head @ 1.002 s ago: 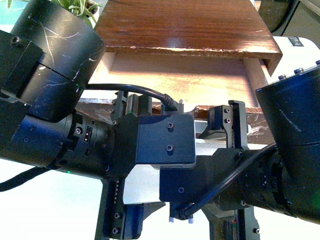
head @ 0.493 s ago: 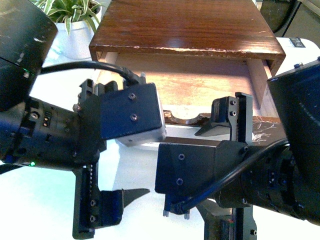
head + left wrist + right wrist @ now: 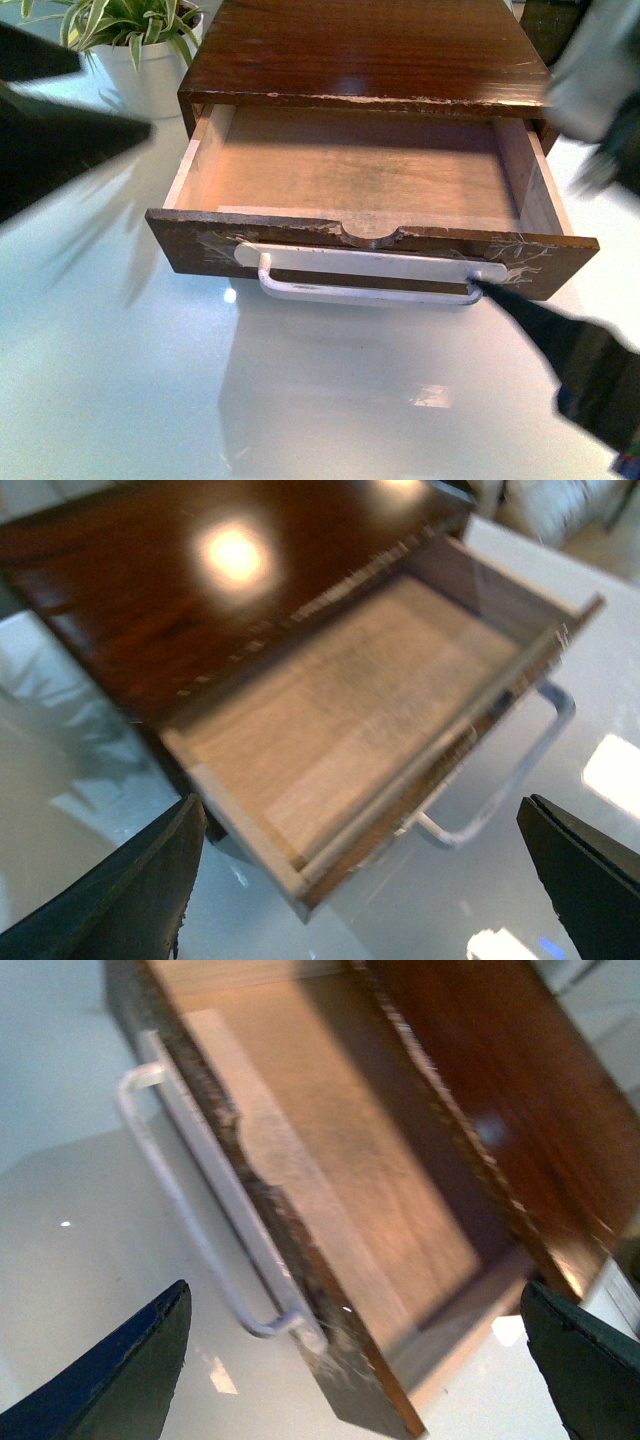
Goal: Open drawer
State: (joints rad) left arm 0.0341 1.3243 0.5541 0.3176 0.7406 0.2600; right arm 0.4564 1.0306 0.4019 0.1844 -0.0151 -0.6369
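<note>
Glossy white table (image 3: 120,380): drawer (image 3: 360,170) pulled out; left hand (image 3: 360,815), right hand (image 3: 355,1295) fingers wide apart, both empty

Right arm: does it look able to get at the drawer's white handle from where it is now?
Probably yes. The right gripper is open. In the front view one finger has its tip just by the right end of the handle, and nothing shows between them. The drawer is already pulled out.

The drawer (image 3: 360,170) juts out of the cabinet (image 3: 365,45) toward the robot, over the table (image 3: 200,380). Its handle (image 3: 370,280) sits on the front face, below the notch (image 3: 368,236) in the top edge. A plant (image 3: 130,40) stands left of the cabinet.
</note>
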